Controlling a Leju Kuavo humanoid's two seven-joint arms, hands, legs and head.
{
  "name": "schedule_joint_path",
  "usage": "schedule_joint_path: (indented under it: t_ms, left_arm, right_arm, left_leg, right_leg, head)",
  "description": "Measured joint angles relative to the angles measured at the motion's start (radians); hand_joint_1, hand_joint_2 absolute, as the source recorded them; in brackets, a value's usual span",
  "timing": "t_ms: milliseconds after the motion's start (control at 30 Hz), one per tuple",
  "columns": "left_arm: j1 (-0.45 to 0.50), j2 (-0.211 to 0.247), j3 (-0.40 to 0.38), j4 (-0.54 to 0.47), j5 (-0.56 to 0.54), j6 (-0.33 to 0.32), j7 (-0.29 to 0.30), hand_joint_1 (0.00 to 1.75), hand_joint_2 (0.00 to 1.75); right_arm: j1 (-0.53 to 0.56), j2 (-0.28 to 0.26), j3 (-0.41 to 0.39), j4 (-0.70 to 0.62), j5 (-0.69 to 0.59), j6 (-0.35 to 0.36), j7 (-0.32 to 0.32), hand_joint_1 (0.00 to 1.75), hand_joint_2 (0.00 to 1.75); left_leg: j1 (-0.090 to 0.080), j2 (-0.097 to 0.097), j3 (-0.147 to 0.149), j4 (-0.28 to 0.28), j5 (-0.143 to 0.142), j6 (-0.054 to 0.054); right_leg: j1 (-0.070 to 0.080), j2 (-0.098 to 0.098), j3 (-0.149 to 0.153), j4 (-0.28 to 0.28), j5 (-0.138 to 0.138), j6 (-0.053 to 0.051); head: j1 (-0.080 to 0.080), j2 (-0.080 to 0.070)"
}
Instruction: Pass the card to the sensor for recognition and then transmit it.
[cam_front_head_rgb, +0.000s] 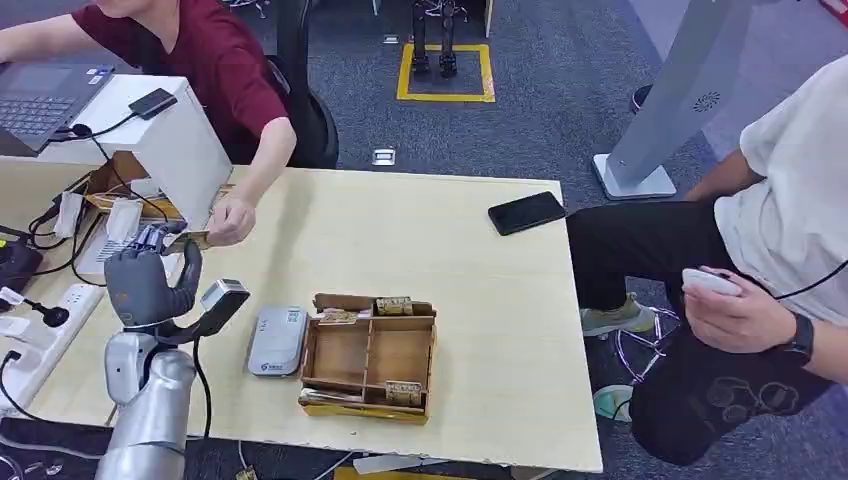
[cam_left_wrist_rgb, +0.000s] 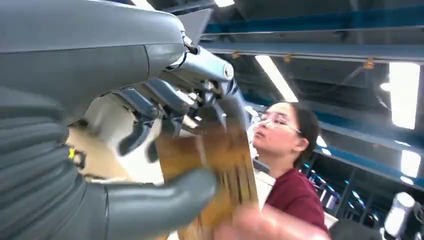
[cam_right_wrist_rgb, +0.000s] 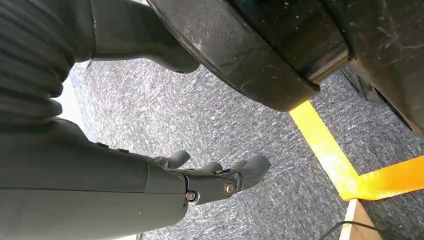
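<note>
My left hand is raised over the table's left side and holds a tan card between its thumb and fingers. A person in a dark red shirt reaches in, and that person's hand grips the card's far end. The grey-white sensor lies flat on the table to the right of my left hand. Beside it stands a wooden compartment box with more cards along its edges. My right hand hangs over the grey floor with its fingers apart, holding nothing.
A black phone lies near the table's far right edge. A white box, a laptop, a power strip and cables crowd the left. Another person sits at the right holding a small device.
</note>
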Motion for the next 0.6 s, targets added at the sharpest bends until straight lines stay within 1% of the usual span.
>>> schedule_joint_path:
  t_ms: [67,100,133,200,233,300,367,433,467,500,533,600]
  left_arm:
    - [-0.002,0.008,-0.016,0.031,0.153,-0.002,0.044,0.0,1.75]
    - [-0.001,0.016,-0.049,0.044,0.266,-0.005,0.099,0.0,1.75]
    - [0.002,0.028,-0.078,0.047,0.343,-0.014,0.128,0.0,1.75]
    - [0.013,0.053,-0.16,0.045,0.457,-0.057,0.145,0.0,1.75]
    - [0.023,0.065,-0.188,0.035,0.5,-0.076,0.147,0.0,1.75]
    - [0.056,0.087,-0.247,-0.008,0.581,-0.122,0.137,0.0,1.75]
    - [0.101,0.113,-0.303,-0.071,0.636,-0.172,0.128,0.0,1.75]
    - [0.154,0.137,-0.355,-0.147,0.701,-0.264,0.123,0.0,1.75]
    - [0.189,0.154,-0.378,-0.197,0.707,-0.317,0.108,0.0,1.75]
    - [0.229,0.165,-0.404,-0.245,0.702,-0.356,0.088,0.0,1.75]
    - [0.267,0.18,-0.437,-0.296,0.694,-0.369,0.069,0.0,1.75]
    - [0.324,0.195,-0.482,-0.361,0.686,-0.371,0.06,0.0,1.75]
  right_arm:
    - [0.001,0.0,0.0,0.0,-0.01,-0.004,-0.002,0.0,1.75]
    - [0.002,0.0,0.0,0.0,-0.014,-0.008,-0.002,0.0,1.75]
    - [0.004,0.0,0.0,0.0,-0.02,-0.013,-0.002,0.0,1.75]
    - [0.008,0.0,0.0,0.0,-0.03,-0.022,-0.003,0.0,1.75]
    - [0.009,0.0,0.0,0.0,-0.032,-0.024,-0.003,0.0,1.75]
    - [0.013,0.0,0.0,0.0,-0.042,-0.026,-0.007,0.0,1.75]
    - [0.02,-0.001,0.0,0.001,-0.053,-0.035,-0.015,0.0,1.75]
    - [0.027,-0.002,0.0,0.002,-0.065,-0.042,-0.021,0.0,1.75]
    - [0.03,-0.003,-0.001,0.003,-0.073,-0.044,-0.025,0.0,1.75]
    - [0.034,-0.003,-0.001,0.004,-0.077,-0.049,-0.032,0.0,1.75]
    - [0.037,-0.005,-0.001,0.005,-0.081,-0.053,-0.037,0.0,1.75]
    - [0.042,-0.006,-0.001,0.007,-0.083,-0.055,-0.04,0.0,1.75]
  left_leg:
    - [0.0,0.0,0.0,0.0,0.0,0.0]
    - [0.0,0.001,0.0,0.0,0.0,0.0]
    - [0.0,0.001,0.0,0.0,0.0,0.0]
    - [0.0,-0.001,0.0,0.0,0.0,0.0]
    - [0.0,-0.001,0.0,0.0,0.0,0.0]
    - [0.001,0.0,0.0,0.0,0.0,0.0]
    - [0.0,0.001,0.0,0.0,0.0,0.0]
    - [0.0,0.001,-0.001,0.0,-0.001,0.0]
    - [0.0,0.001,-0.001,0.0,-0.001,0.0]
    - [0.0,0.001,-0.001,0.0,-0.002,0.0]
    - [0.0,0.001,-0.001,0.0,-0.002,0.0]
    - [0.0,0.001,-0.001,0.0,-0.002,0.0]
  right_leg:
    - [0.0,0.0,0.0,0.0,0.0,0.0]
    - [0.0,0.001,0.0,0.0,0.0,0.0]
    - [0.0,0.001,-0.001,0.0,0.0,0.0]
    - [0.0,-0.001,0.0,0.0,0.0,0.0]
    - [0.0,-0.001,0.0,0.0,0.0,0.0]
    - [0.001,0.0,0.0,0.0,0.0,0.0]
    - [0.001,0.001,0.0,0.0,0.0,0.0]
    - [0.001,0.001,0.0,0.0,0.0,0.0]
    - [0.0,0.002,-0.001,0.0,0.0,0.0]
    - [0.0,0.002,-0.001,0.0,-0.001,0.001]
    - [0.0,0.002,-0.001,-0.001,-0.001,0.001]
    - [0.0,0.001,-0.001,-0.001,-0.001,0.001]
  head:
    - [0.0,0.0]
    - [0.0,0.0]
    - [0.0,0.0]
    - [0.0,0.0]
    - [0.0,0.0]
    - [0.0,0.0]
    - [0.0,0.0]
    - [0.0,0.0]
    - [0.0,0.0]
    - [0.0,0.0]
    - [0.0,0.0]
    - [0.0,0.0]
